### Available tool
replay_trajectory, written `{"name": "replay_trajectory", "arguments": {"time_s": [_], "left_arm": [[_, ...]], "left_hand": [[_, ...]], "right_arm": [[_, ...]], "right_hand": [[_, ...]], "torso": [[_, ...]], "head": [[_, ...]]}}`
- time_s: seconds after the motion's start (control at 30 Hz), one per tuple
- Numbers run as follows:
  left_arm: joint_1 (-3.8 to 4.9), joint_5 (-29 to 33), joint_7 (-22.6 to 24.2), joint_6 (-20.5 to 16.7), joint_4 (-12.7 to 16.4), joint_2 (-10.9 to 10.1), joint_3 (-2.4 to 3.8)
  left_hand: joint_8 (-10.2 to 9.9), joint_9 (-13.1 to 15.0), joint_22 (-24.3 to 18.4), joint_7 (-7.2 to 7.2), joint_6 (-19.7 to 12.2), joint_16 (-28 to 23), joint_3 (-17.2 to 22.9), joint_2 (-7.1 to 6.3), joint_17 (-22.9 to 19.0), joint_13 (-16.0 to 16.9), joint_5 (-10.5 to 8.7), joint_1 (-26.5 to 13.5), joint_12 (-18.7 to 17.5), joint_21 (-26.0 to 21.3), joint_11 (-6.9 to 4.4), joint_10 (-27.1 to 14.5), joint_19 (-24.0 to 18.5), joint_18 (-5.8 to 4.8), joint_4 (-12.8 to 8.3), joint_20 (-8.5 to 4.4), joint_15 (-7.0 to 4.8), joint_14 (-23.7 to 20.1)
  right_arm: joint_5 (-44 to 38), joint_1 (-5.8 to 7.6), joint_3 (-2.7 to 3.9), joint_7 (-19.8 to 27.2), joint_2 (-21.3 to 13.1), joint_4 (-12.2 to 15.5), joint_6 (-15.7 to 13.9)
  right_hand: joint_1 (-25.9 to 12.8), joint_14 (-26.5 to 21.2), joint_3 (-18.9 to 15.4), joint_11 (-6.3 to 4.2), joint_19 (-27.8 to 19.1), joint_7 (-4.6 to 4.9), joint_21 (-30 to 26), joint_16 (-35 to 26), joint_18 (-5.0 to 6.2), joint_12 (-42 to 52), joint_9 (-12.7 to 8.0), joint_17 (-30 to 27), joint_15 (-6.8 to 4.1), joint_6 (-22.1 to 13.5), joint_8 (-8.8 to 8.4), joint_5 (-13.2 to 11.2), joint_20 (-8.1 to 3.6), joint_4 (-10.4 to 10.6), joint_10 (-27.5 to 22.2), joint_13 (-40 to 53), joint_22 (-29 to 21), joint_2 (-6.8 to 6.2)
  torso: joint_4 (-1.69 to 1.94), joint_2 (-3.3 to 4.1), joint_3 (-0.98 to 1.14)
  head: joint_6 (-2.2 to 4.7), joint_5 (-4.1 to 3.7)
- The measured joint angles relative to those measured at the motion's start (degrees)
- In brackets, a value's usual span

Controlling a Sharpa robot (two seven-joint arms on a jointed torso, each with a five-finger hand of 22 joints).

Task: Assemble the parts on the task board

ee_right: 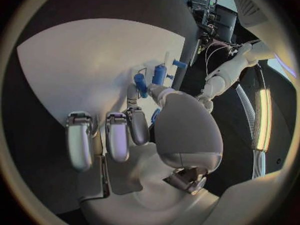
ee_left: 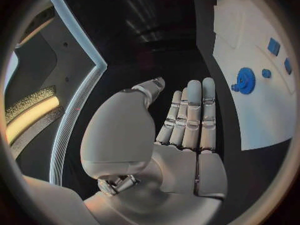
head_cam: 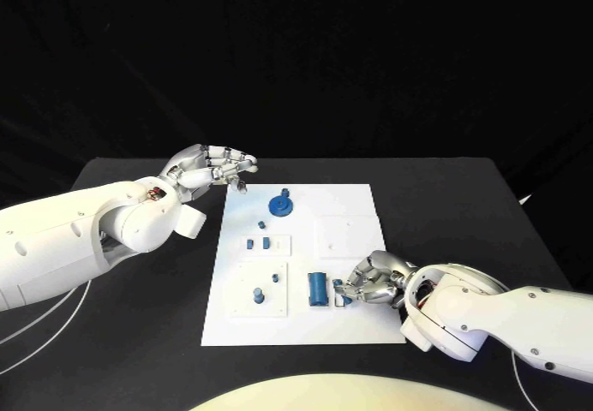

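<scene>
We can't read any writing or labels on the board (head_cam: 352,205) or parts. Board sits mid-table (head_cam: 494,197). Left hand (head_cam: 210,167) hovers off the board's far left corner, fingers straight and together in the left wrist view, holding nothing. Gear (head_cam: 282,205) lies on the board just beside it, not touching; same gear in the left wrist view (ee_left: 245,80). Right hand (head_cam: 377,280) is over the board's near right area, fingers curled in. A small blue part (head_cam: 340,294) sits at its fingertips; right wrist view shows blue (ee_right: 155,116) between thumb and finger, so we read it as pinched. Cylinder (head_cam: 318,288) lies just left of that hand. Small pegs (head_cam: 260,295) stand in the left-side plates, well clear of both hands.
</scene>
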Motion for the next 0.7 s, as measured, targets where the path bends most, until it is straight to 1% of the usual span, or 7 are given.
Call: {"name": "replay_trajectory", "arguments": {"time_s": [0.17, 0.43, 0.47, 0.53, 0.57, 0.6, 0.7], "left_arm": [[0.0, 0.0, -0.01, 0.06, 0.0, 0.01, 0.0], [0.0, 0.0, -0.03, 0.14, -0.03, 0.04, 0.0], [0.0, 0.0, -0.04, 0.14, -0.03, 0.04, 0.0], [0.0, 0.0, -0.04, 0.15, -0.04, 0.04, 0.0], [0.0, 0.0, -0.04, 0.16, -0.04, 0.04, 0.0], [0.0, 0.0, -0.04, 0.16, -0.04, 0.04, 0.0], [0.0, 0.0, -0.05, 0.17, -0.04, 0.04, 0.0]], "left_hand": [[0.0, 0.0, 0.0, 0.0, 0.0, 0.0, 0.0, 0.0, 0.0, 0.0, 0.0, 0.0, 0.0, 0.0, 0.0, 0.0, 0.0, 0.0, 0.0, 0.0, 0.0, 0.0], [0.0, -0.01, 0.01, 0.0, 0.0, 0.0, 0.0, 0.0, -0.01, -0.01, 0.0, 0.0, 0.0, 0.0, 0.0, 0.0, 0.0, 0.0, 0.0, 0.0, 0.0, 0.0], [0.0, -0.01, 0.01, 0.0, 0.0, 0.0, 0.0, 0.0, -0.01, -0.01, 0.0, 0.0, 0.0, 0.0, 0.0, 0.0, 0.0, 0.0, 0.0, 0.0, 0.0, 0.0], [0.0, -0.01, -0.03, 0.0, 0.0, 0.0, 0.0, 0.0, -0.01, -0.01, 0.0, 0.0, 0.0, 0.0, 0.0, 0.0, 0.0, 0.0, 0.0, 0.0, 0.0, 0.0], [0.0, -0.01, -0.04, 0.0, 0.0, 0.0, 0.0, 0.0, -0.01, -0.01, 0.0, 0.0, -0.01, 0.0, 0.0, 0.0, 0.0, 0.0, 0.0, 0.0, 0.0, 0.0], [0.0, -0.02, -0.04, 0.0, 0.0, 0.0, 0.0, 0.0, -0.01, -0.01, 0.0, 0.0, -0.01, 0.0, 0.0, 0.0, 0.0, 0.01, 0.0, 0.0, 0.0, 0.0], [0.0, -0.02, -0.04, 0.0, 0.0, 0.0, 0.0, 0.0, -0.01, -0.01, 0.0, 0.0, -0.01, 0.0, -0.01, 0.0, 0.0, 0.0, 0.0, 0.0, 0.0, 0.0]], "right_arm": [[-0.12, 0.0, 0.0, -0.12, 0.38, -0.26, 0.1], [-0.31, -0.03, 0.01, -0.15, 0.51, -0.28, 0.24], [-0.33, -0.03, 0.01, -0.15, 0.51, -0.22, 0.26], [-0.35, -0.05, 0.01, -0.14, 0.51, -0.06, 0.35], [-0.35, -0.07, 0.01, -0.13, 0.51, 0.0, 0.38], [-0.36, -0.08, 0.0, -0.11, 0.49, 0.05, 0.41], [-0.37, -0.1, 0.0, -0.02, 0.34, 0.2, 0.5]], "right_hand": [[-0.65, 0.0, -0.32, 0.0, 0.0, 0.0, -0.19, 0.0, 0.0, -0.32, 0.03, 0.0, 0.0, 0.0, 0.0, -0.63, 0.0, -0.04, 0.0, 0.0, 0.0, -0.56], [-2.72, 0.0, -1.7, 0.21, 0.0, 0.2, -0.19, 0.0, 0.0, -0.32, 0.06, -0.01, 0.0, 0.19, 0.0, -3.35, 0.0, 0.09, -0.21, 0.0, -0.01, -1.05], [-3.27, 0.0, -2.11, 0.21, 0.0, 0.21, -0.19, 0.0, 0.0, -0.32, 0.05, -0.01, 0.0, 0.19, 0.0, -2.99, 0.0, 0.12, -0.21, 0.0, -0.01, -1.15], [-4.28, 0.0, -3.64, 0.21, 0.0, 0.21, -0.19, 0.0, 0.0, -0.32, 0.05, -0.01, 0.0, 0.19, -0.01, 2.7, 0.0, 0.04, -0.21, -0.01, -0.01, -1.65], [-4.37, 0.0, -4.13, 0.21, 0.0, 0.21, -0.19, 0.0, 0.0, -0.32, 0.07, -0.01, 0.0, 0.19, -0.01, 4.4, 0.0, 0.0, -0.21, -0.01, -0.01, -1.66], [-4.37, 0.0, -4.28, 0.21, 0.0, 0.21, -0.19, 0.0, 0.0, -0.32, 0.12, -0.01, 0.0, 0.19, -0.01, 5.21, 0.0, -0.01, -0.21, -0.01, -0.01, -1.66], [-4.4, 0.0, -4.74, 0.21, 0.0, 0.21, -0.19, 0.0, 0.0, -0.32, 0.16, -0.01, 0.0, 0.19, -0.01, 5.44, 0.0, 0.1, -0.21, -0.01, -0.01, -1.69]], "torso": [[0.01, 0.0, 0.04], [0.01, 0.0, 0.04], [0.01, 0.0, 0.04], [0.01, 0.0, 0.04], [0.02, 0.0, 0.04], [0.02, 0.0, 0.04], [0.04, -0.01, 0.05]], "head": [[0.0, 0.01], [0.01, -0.12], [-0.01, -0.14], [-0.03, -0.15], [-0.04, -0.15], [-0.04, -0.15], [-0.05, -0.15]]}}
